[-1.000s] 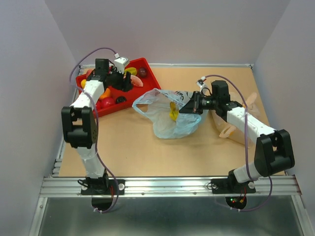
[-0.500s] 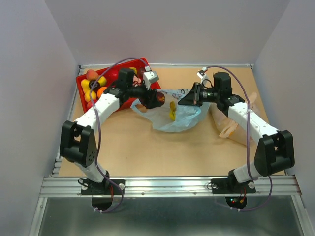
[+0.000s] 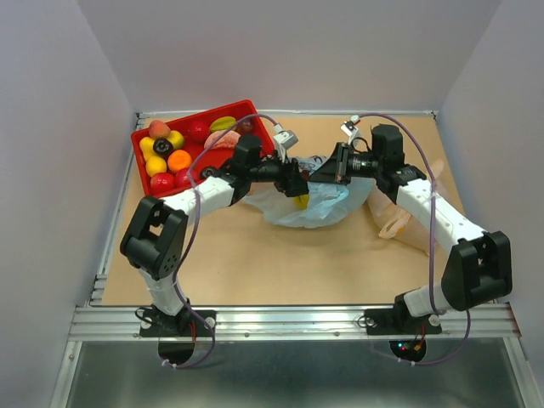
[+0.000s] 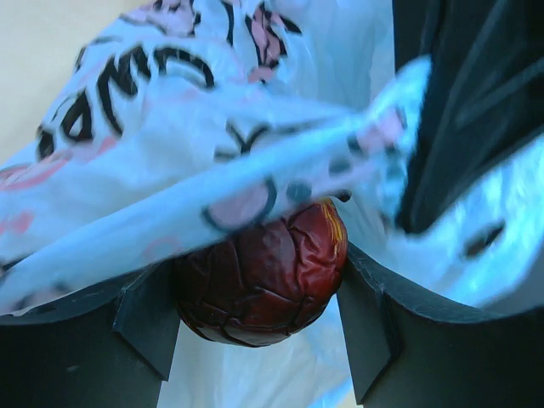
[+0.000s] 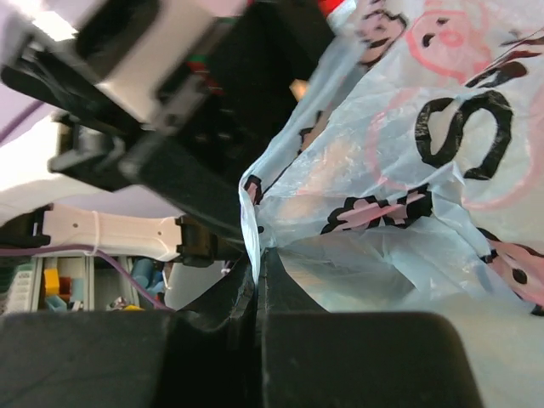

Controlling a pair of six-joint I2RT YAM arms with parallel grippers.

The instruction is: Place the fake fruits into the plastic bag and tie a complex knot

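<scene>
Inside left pincer [image 4: 257,327], dark plum [image 4: 259,280], against bag [image 4: 153,183]

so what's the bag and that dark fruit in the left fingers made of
The bag looks like thin, translucent light-blue plastic film: it crinkles and light shows through. The dark fruit looks like glossy plastic, given its shine and moulded wrinkles, though rubber is possible.

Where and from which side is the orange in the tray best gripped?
Across its widest middle, from straight above. The orange is round and sits low in the red tray, crowded by a yellow fruit and a red fruit, so a sideways approach would likely bump them.
</scene>
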